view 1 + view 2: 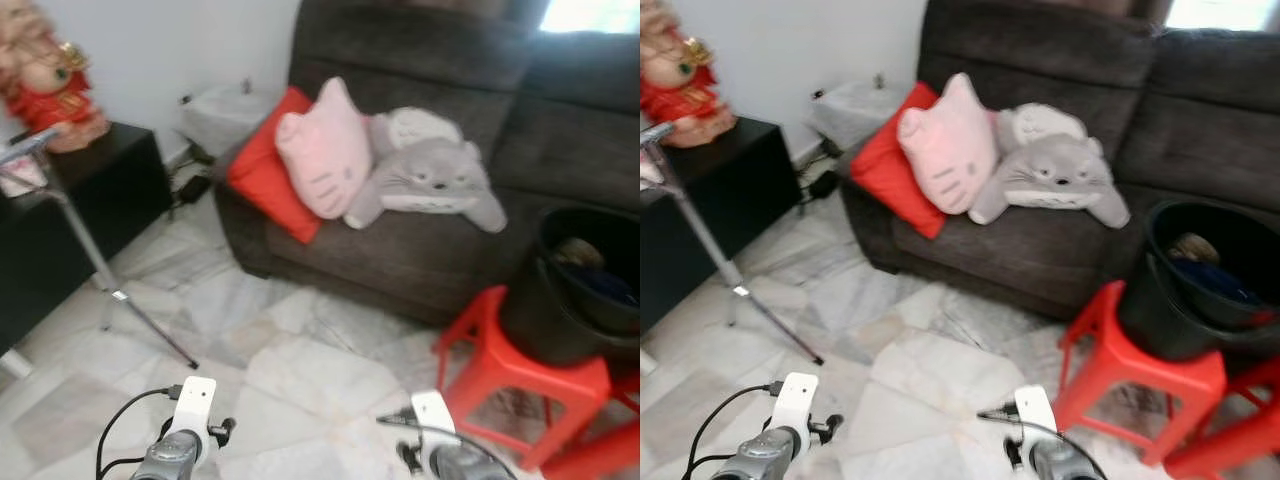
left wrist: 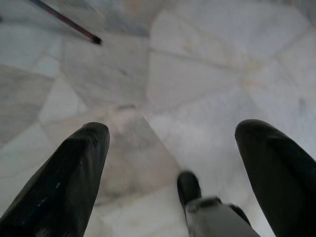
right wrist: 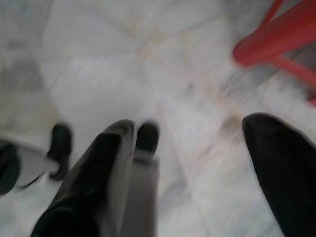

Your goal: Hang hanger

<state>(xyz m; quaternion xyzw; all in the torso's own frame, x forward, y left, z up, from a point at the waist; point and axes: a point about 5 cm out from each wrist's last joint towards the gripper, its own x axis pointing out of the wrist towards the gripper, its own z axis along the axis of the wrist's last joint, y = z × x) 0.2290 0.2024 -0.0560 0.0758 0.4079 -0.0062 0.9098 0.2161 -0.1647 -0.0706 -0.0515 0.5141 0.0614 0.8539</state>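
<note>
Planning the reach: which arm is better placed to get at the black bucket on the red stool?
Right, probably. The bucket on the stool stands on the robot's right, and the right gripper, jaws open, hangs near the stool. The left gripper hangs over the floor farther left.

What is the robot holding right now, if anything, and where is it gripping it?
Nothing. The left gripper and right gripper both hang open over the marble floor, with only floor between their fingers.

Silver arms (image 1: 170, 455), black cables, seemingly black fingers (image 2: 64, 182).
</note>
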